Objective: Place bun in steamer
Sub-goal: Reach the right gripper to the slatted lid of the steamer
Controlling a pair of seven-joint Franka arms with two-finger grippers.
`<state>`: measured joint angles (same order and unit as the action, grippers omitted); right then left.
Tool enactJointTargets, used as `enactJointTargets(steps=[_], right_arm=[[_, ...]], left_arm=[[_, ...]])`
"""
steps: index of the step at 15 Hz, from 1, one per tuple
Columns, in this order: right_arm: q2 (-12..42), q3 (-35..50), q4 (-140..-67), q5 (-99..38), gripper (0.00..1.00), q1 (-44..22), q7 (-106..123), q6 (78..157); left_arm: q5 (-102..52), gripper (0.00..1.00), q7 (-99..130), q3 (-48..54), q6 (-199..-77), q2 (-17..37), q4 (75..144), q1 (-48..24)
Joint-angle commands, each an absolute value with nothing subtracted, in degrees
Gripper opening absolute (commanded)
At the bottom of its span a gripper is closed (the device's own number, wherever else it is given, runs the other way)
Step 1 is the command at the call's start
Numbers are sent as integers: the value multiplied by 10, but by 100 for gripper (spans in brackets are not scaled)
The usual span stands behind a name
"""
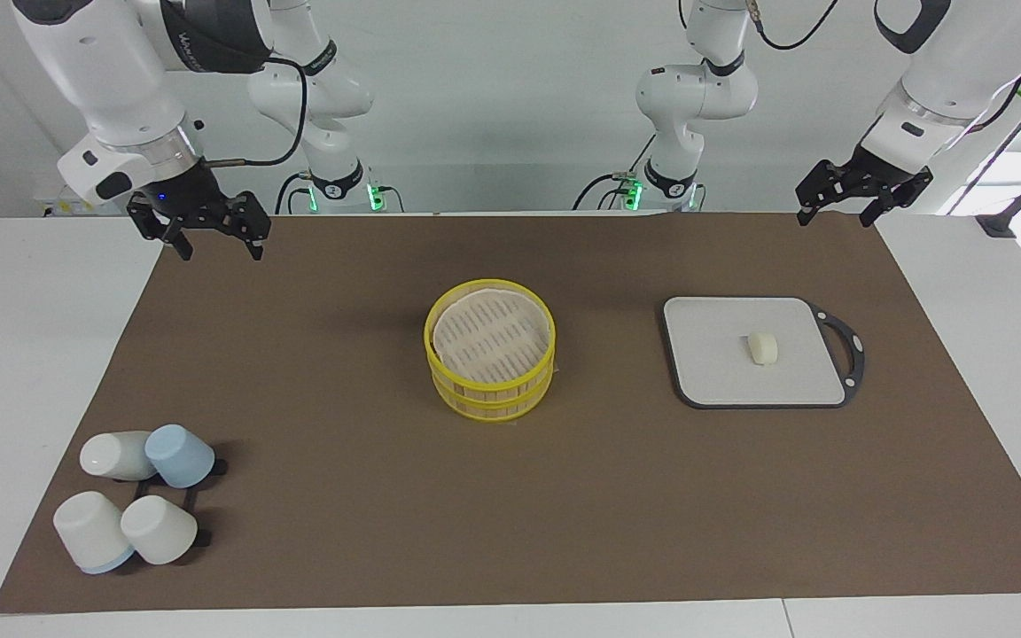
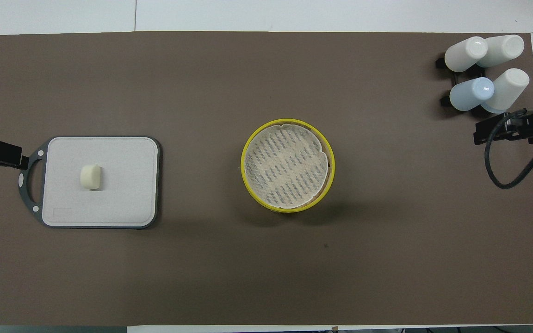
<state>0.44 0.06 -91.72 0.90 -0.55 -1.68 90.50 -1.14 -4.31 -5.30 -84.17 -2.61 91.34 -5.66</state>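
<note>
The bun lies near the middle of the grey board, resting on its side with one flat end turned toward the board's handle, as the overhead view shows. The board sits on the desk well apart from the steamer, toward the left arm's end. The steamer stands open, with no lid on it, and its pale slatted floor is bare.

The bun looks light and soft, probably a dough piece that dents under pressure and may be slightly tacky. A gentle pinch across its short rounded body, fingers on the two curved flanks rather than the flat ends, seems the safest hold; a hard squeeze could deform it, and too shallow a grip could let it roll.

The left tool hangs with fingers spread apart, holding nothing, above the desk edge by the board's handle end. The right tool waits, likewise spread and unloaded, well away from the board, toward the cluster of cups.
</note>
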Motion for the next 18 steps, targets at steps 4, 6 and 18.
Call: enactJointTargets(steps=[4,6,18], right_arm=[[0,4,-925,10,100,-3,-1,911],[-1,14,-923,10,100,-7,-4,912],[187,105,-785,7,100,-212,-285,986]], left_arm=[[-4,100,-50,-54,-845,-33,914,-57],[-4,100,-50,-55,-845,-33,914,-57],[18,100,-103,-59,-1260,-60,1280,-17]])
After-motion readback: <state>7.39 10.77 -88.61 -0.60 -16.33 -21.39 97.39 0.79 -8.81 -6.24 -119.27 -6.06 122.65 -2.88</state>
